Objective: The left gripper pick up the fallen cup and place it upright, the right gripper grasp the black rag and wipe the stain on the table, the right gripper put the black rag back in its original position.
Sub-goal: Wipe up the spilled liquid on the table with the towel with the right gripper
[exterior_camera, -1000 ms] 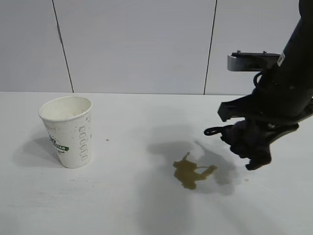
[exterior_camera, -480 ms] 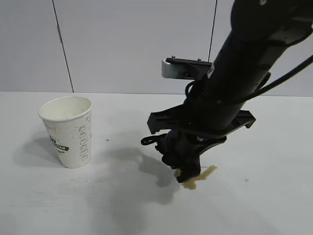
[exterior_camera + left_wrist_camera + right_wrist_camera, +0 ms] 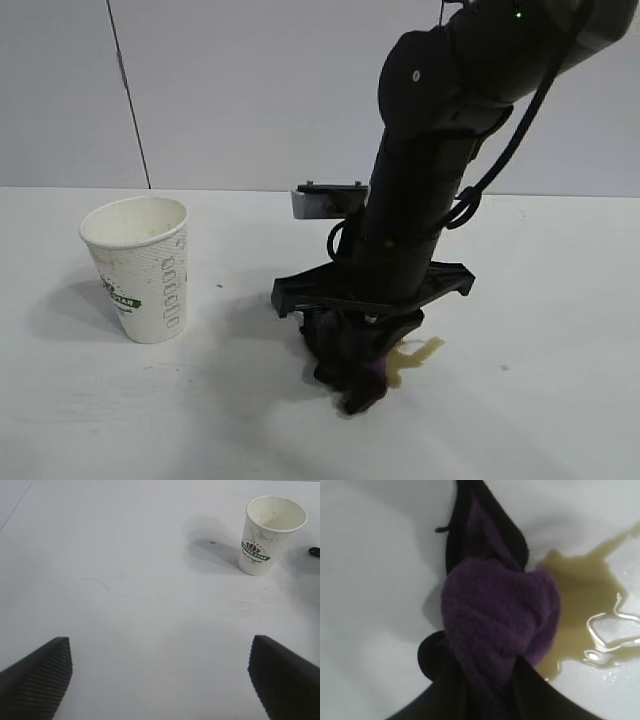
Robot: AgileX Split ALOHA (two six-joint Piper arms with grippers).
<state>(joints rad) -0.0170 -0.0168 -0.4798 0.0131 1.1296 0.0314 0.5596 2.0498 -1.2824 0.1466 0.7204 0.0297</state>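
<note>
The cup (image 3: pixel 139 267) stands upright, seemingly empty. The rag (image 3: pixel 352 352) is pinched in the right gripper (image 3: pixel 360 385) on the stain (image 3: pixel 418 352); the left gripper (image 3: pixel 160 675) is spread wide, empty.

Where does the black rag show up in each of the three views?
Exterior view: black rag low, right of centre, clamped in the right gripper, over the stain.
Left wrist view: not in it.
Right wrist view: rag fills the centre.
Shared landmark: the stain beside the rag.
</note>
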